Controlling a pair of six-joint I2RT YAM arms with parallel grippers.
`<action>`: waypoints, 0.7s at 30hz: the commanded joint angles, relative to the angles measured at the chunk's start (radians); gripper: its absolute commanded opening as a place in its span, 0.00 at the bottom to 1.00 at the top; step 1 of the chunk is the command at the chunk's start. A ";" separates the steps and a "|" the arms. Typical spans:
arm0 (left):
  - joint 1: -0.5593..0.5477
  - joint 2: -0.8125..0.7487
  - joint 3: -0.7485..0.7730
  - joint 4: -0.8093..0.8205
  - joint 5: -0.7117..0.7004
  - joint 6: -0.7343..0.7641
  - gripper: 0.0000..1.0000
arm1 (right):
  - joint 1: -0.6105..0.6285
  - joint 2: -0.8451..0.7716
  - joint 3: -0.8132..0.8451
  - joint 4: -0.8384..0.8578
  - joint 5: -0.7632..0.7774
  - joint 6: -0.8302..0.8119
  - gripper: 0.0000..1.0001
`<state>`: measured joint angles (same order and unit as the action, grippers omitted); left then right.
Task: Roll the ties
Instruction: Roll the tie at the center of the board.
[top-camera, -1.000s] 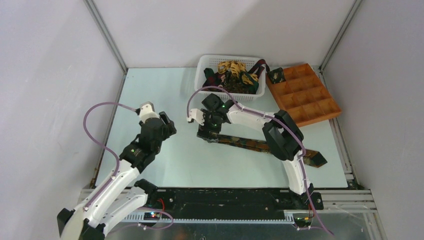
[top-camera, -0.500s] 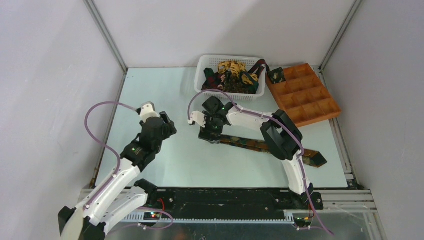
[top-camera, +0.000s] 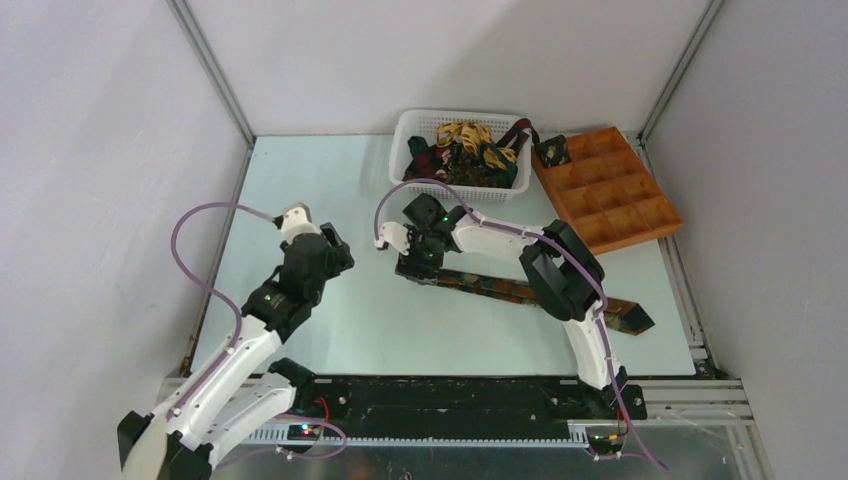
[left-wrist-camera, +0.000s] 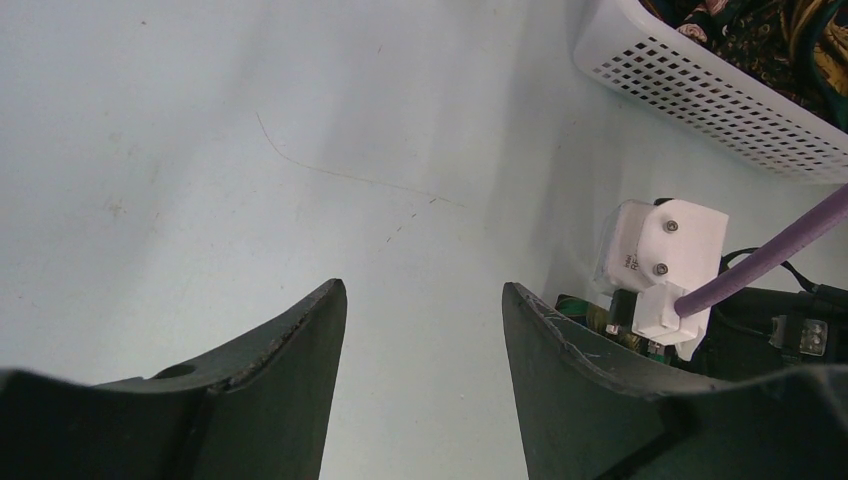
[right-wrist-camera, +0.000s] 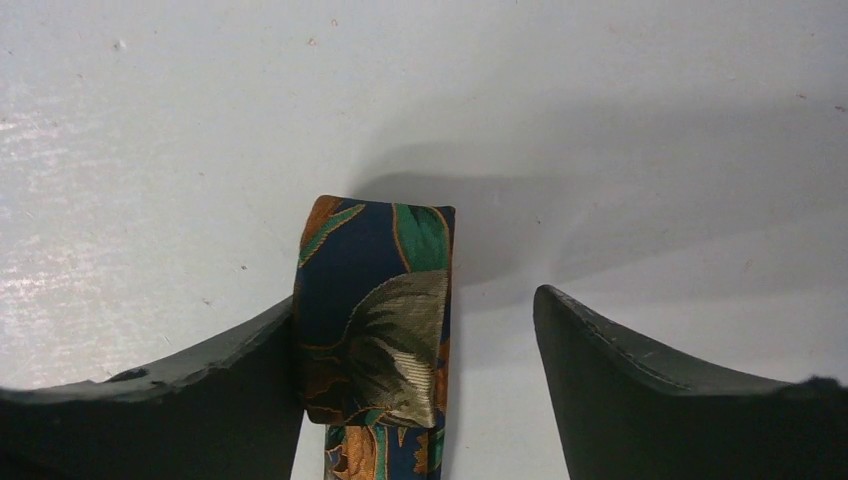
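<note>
We count one tie (top-camera: 495, 288) stretched out, one rolled tie (top-camera: 552, 151), one tray (top-camera: 640, 215), one basket (top-camera: 405, 140) of tangled ties (top-camera: 465, 155) (too knotted to number), and two arms: the left arm (top-camera: 250, 335) and the right arm (top-camera: 565, 275).

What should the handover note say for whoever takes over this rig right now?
Left gripper: open, empty, above bare table.
Right gripper: open, low over the narrow end of a tie. The end lies between the fingers, against one of them, not clamped.
That tie lies stretched out, unrolled, across the table. More ties are heaped in the basket. One dark roll sits in a far corner compartment of the tray.
Done: apparently one roll.
Left: roll the stretched tie, then the basket's ties.
</note>
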<state>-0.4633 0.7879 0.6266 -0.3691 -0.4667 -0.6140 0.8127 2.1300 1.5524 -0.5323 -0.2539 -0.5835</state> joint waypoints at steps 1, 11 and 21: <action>0.010 0.003 -0.001 0.019 -0.001 -0.016 0.65 | 0.006 0.035 -0.004 0.040 0.032 0.004 0.76; 0.014 0.011 0.001 0.022 0.003 -0.015 0.65 | 0.004 0.048 -0.011 0.032 0.026 0.005 0.41; 0.015 0.014 0.002 0.023 0.005 -0.015 0.65 | 0.004 0.001 -0.056 0.086 -0.007 0.030 0.79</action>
<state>-0.4576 0.8036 0.6266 -0.3687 -0.4637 -0.6136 0.8116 2.1372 1.5425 -0.4538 -0.2565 -0.5640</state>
